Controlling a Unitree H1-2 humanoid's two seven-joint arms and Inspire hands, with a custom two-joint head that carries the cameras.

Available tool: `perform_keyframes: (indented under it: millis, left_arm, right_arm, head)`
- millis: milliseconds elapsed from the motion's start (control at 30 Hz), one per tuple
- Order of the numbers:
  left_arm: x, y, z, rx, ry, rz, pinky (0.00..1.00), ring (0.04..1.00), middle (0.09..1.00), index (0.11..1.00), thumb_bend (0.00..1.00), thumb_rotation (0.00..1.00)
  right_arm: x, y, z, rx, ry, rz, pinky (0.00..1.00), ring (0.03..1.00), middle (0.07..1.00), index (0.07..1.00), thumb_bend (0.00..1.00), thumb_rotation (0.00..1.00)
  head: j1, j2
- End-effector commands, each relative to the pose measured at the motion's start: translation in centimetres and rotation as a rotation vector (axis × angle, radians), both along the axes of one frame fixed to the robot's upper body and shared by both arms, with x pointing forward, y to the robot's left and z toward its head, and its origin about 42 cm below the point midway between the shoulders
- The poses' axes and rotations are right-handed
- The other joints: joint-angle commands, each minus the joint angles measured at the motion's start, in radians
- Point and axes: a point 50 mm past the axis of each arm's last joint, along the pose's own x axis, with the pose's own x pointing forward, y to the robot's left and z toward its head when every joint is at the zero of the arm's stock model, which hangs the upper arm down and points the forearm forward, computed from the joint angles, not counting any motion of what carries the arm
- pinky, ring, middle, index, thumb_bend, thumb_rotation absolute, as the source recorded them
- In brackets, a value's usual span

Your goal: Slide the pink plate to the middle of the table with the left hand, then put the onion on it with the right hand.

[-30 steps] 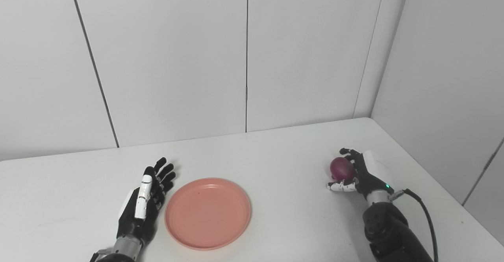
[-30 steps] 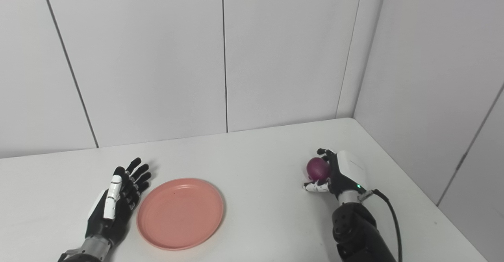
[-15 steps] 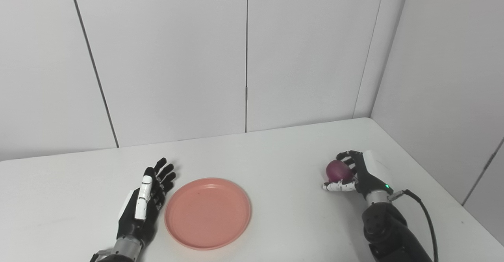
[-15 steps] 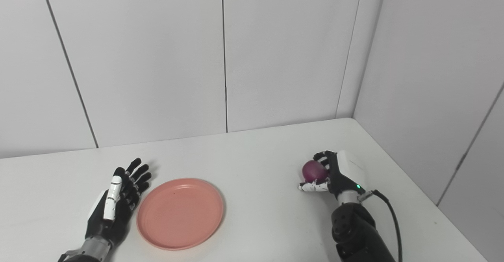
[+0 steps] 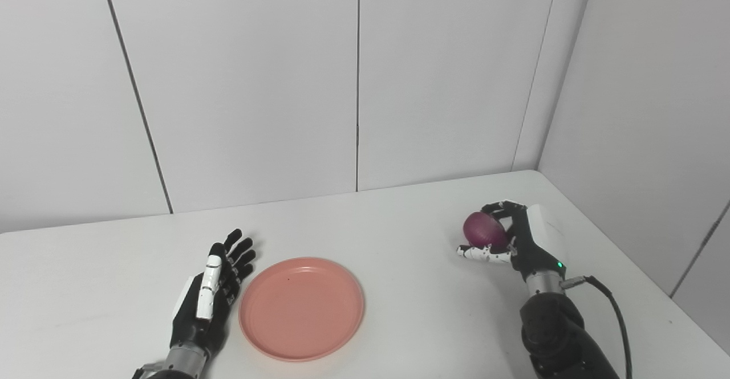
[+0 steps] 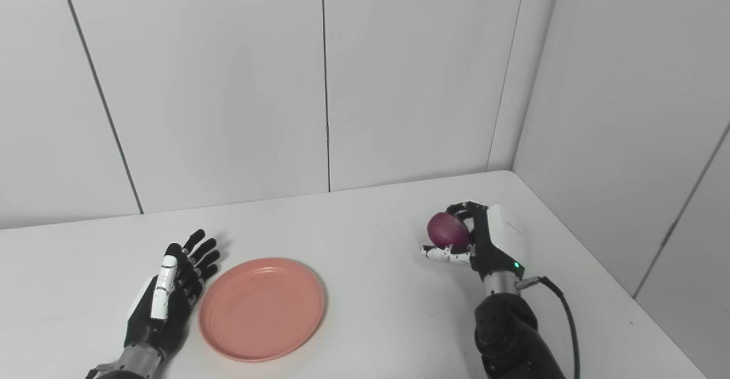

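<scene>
While left hand (image 5: pixel 208 294) lies splayed by round plate (image 5: pixel 301 308), right hand (image 5: pixel 516 241) w/ fingers cupping smooth onion (image 5: pixel 483 229).

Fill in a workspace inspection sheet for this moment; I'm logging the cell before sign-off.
Surface: plain white table, set in a corner, no marks seen.
Job's things: round pink plastic plate lies flat near the table's middle, with nothing on it; purple-red onion is on the right, held just off the surface.
Clutter: nothing seen.
Hands: left hand is open, fingers spread, flat beside the plate's left rim; right hand is shut on the onion, thumb below and fingers over the top.
Cables: black cable loops from the right wrist along the forearm, clear of the plate.
Surroundings: pale grey wall panels behind and to the right.
</scene>
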Motion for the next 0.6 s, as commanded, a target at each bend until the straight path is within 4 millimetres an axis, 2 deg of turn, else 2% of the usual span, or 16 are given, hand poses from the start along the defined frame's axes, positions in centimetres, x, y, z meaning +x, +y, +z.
perform_keyframes:
  millis: [0,200,300,400,533,567]
  left_arm:
    - [0.3,-0.6,1.0,-0.015,-0.040,-0.007,0.95,0.933,0.933,0.924,0.62,1.00]
    - [0.1,-0.9,1.2,-0.003,-0.051,-0.004,0.96,0.933,0.935,0.927,0.61,1.00]
    - [0.0,-1.2,1.3,-0.007,-0.051,-0.001,0.96,0.931,0.934,0.928,0.60,1.00]
    - [0.0,-1.5,1.3,-0.005,-0.046,0.001,0.96,0.930,0.934,0.930,0.61,1.00]
    - [0.0,-2.0,1.4,-0.001,-0.047,-0.002,0.96,0.936,0.938,0.934,0.61,1.00]
    - [0.0,-2.1,1.4,0.002,-0.047,-0.002,0.96,0.936,0.939,0.936,0.62,1.00]
  right_arm:
    - [0.6,1.4,3.0,-0.013,-0.127,0.092,0.16,0.253,0.473,0.486,0.52,0.00]
    - [0.7,5.9,4.2,0.022,-0.162,0.268,0.17,0.249,0.473,0.486,0.52,0.00]
    - [0.7,7.9,4.6,0.062,-0.159,0.337,0.13,0.196,0.470,0.486,0.52,0.00]
    - [1.0,10.3,5.0,0.063,-0.154,0.411,0.13,0.194,0.470,0.486,0.52,0.00]
    - [1.5,12.5,5.0,0.082,-0.125,0.493,0.12,0.186,0.471,0.487,0.52,0.00]
    - [1.6,12.8,4.9,0.084,-0.121,0.507,0.16,0.239,0.473,0.487,0.52,0.00]
  head:
    - [0.001,0.001]
    - [0.054,0.004]
    - [0.074,0.002]
    - [0.100,0.002]
    - [0.126,-0.002]
    - [0.128,-0.002]
